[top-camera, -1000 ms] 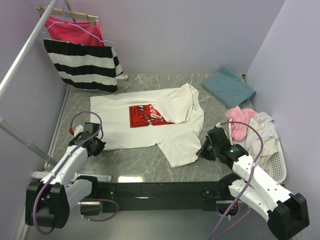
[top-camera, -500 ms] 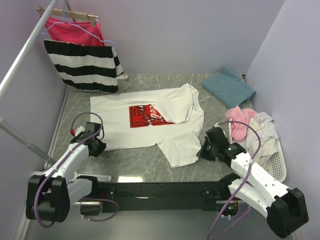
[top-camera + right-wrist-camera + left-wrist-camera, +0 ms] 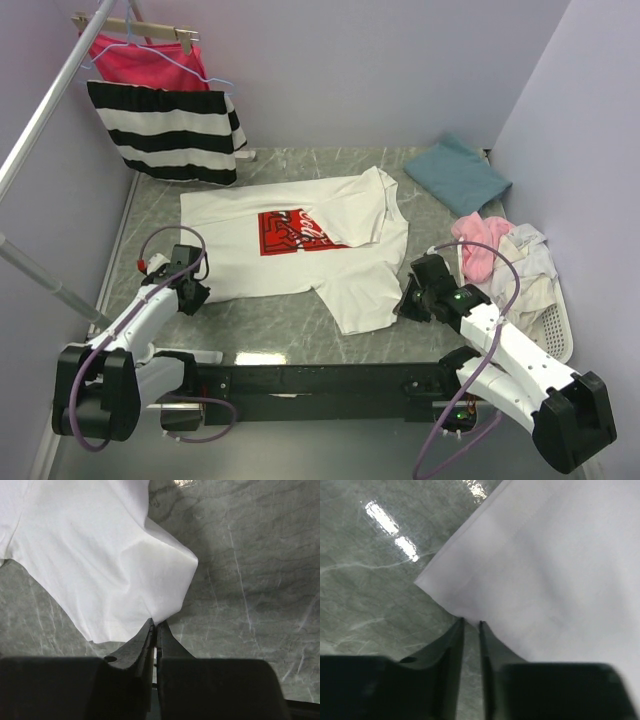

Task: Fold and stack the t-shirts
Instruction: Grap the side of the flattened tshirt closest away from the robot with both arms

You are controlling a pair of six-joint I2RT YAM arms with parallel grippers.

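A white t-shirt [image 3: 330, 285] with a red square logo [image 3: 295, 232] lies spread flat on the grey marble table [image 3: 260, 320], one sleeve folded over its chest. My left gripper [image 3: 196, 290] sits at its near-left corner. In the left wrist view the left gripper [image 3: 471, 623] is slightly open, bare table showing between the fingers and the white t-shirt's [image 3: 545, 570] corner just past the tips. My right gripper [image 3: 405, 300] is at the near-right edge. In the right wrist view the right gripper [image 3: 156, 622] is shut on a pinch of the white t-shirt [image 3: 100, 560]. A folded teal t-shirt [image 3: 458, 175] lies far right.
A pile of pale and pink t-shirts [image 3: 485, 245] fills a white basket [image 3: 555, 325] at the right. A black-and-white striped garment [image 3: 165, 130] and a red-pink one [image 3: 140, 60] hang from a rail [image 3: 50, 110] at the back left. Walls enclose three sides.
The left gripper has opened and let go of the shirt's corner. The right gripper has shifted slightly left and still pinches the cloth. The shirt lies as before.
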